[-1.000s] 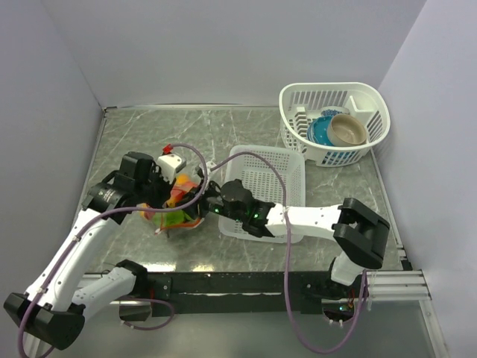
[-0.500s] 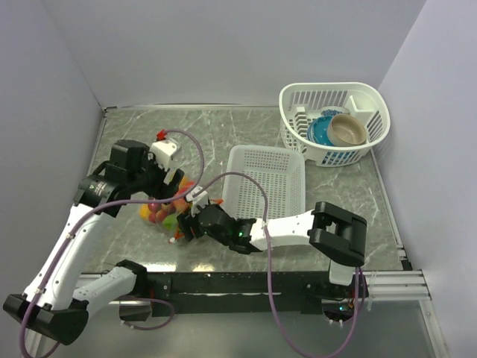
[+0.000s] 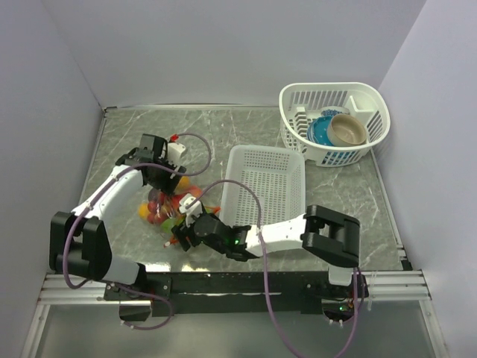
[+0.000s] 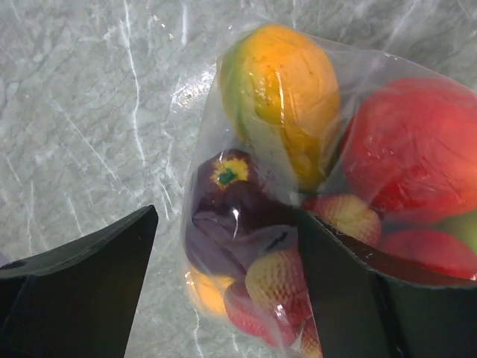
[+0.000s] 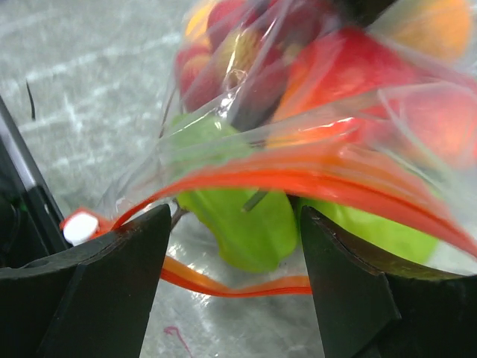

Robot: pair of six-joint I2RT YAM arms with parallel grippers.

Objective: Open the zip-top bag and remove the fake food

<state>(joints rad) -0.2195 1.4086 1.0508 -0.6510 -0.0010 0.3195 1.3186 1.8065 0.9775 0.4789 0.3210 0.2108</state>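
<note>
Straddling the bag [image 3: 168, 209] of fake food [image 4: 283, 97], our left gripper [image 4: 227, 224] and right gripper [image 5: 235, 216] both gape, the right at the zip [image 5: 298, 183].

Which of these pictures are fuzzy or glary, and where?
Right wrist view: the orange zip strip and fake food smear out of focus; left wrist view: sharp, white glare streaks on the zip-top bag; top external view: white glare at the table's front edge, left of centre, soft shadows.
</note>
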